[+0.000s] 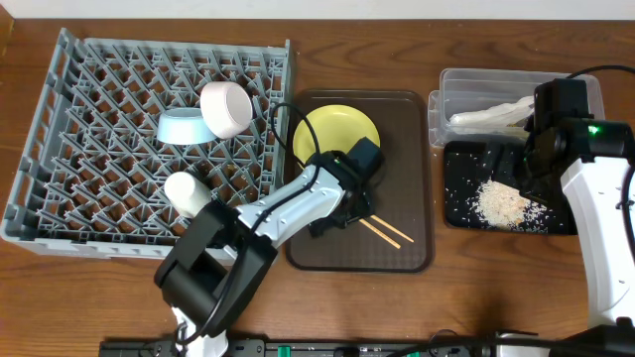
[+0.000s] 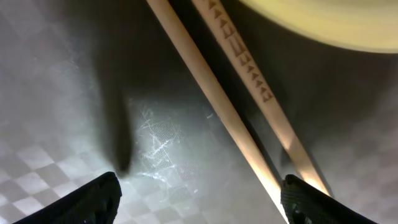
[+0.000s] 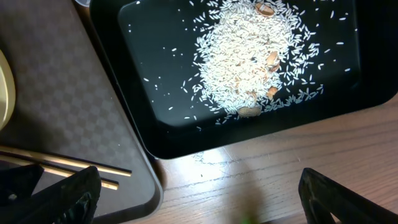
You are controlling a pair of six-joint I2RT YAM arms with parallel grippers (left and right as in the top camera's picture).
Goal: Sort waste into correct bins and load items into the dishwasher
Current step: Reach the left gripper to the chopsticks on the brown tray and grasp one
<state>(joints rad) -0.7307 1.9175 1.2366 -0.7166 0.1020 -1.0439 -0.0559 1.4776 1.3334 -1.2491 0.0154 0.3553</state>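
1. Dish rack (image 1: 45,129): it holds the light-blue bowl (image 1: 184,127), white bowl (image 1: 226,107) and cream cup (image 1: 186,191), so 3 items look loaded.
2. Brown tray (image 1: 412,149) on the counter: the yellow plate (image 1: 337,134) and 2 chopsticks (image 1: 385,231) lie here, not yet racked.
3. Clear tub (image 1: 466,84) holds crumpled white waste (image 1: 491,116), and the black tray (image 1: 456,213) holds the rice scraps (image 1: 501,203). Sorting looks finished.
4. Left hand (image 2: 202,202): open over the chopsticks, gripping nothing. They are probably the next pick.
5. Right hand (image 3: 199,205): open and empty, above the black tray.
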